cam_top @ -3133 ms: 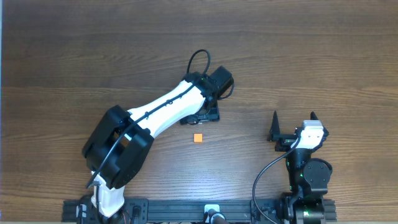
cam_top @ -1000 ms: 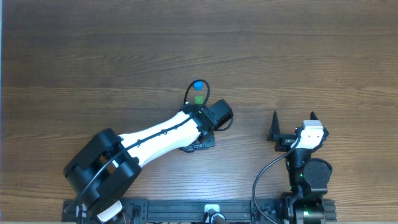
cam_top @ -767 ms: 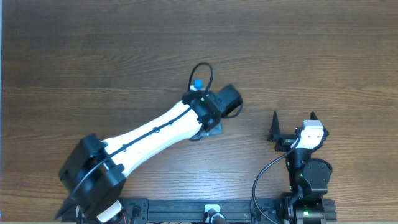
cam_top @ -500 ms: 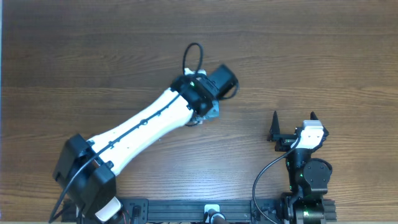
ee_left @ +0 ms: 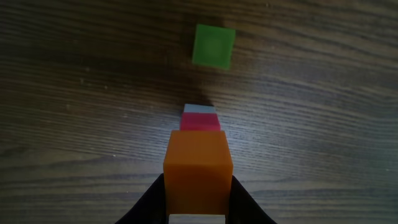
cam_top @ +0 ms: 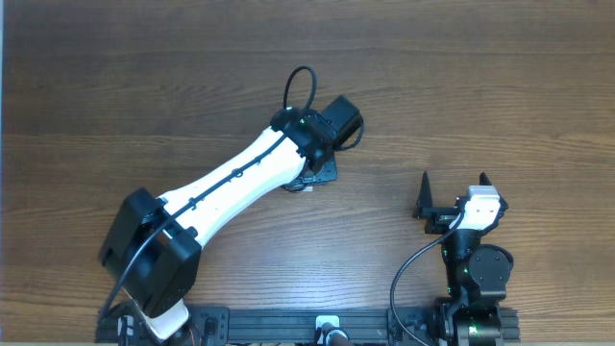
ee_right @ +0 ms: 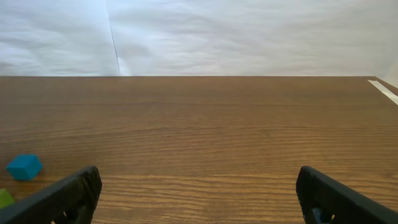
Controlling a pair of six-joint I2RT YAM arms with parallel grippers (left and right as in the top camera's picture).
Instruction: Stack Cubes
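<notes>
My left gripper (ee_left: pixel 198 182) is shut on an orange cube (ee_left: pixel 198 158) and holds it above the table. Directly past the orange cube I see a red cube (ee_left: pixel 200 122) and a pale blue-grey cube (ee_left: pixel 199 109); whether one rests on the other I cannot tell. A green cube (ee_left: pixel 213 45) lies alone farther off. In the top view the left gripper (cam_top: pixel 314 176) sits mid-table under its arm. The right wrist view has a blue cube (ee_right: pixel 25 167) and the green cube (ee_right: pixel 3 198) on the table. My right gripper (cam_top: pixel 454 188) (ee_right: pixel 199 199) stands open and empty near its base.
The brown wooden table (cam_top: pixel 500 86) is bare to the right and at the back. A white backdrop (ee_right: pixel 249 37) rises behind the far edge. The left arm (cam_top: pixel 231 187) lies diagonally across the middle of the table.
The orange cube, on the table three seconds ago, is now in my left gripper. The left arm swung away from the front edge and now covers the blue and green cubes. The right arm stayed still.
</notes>
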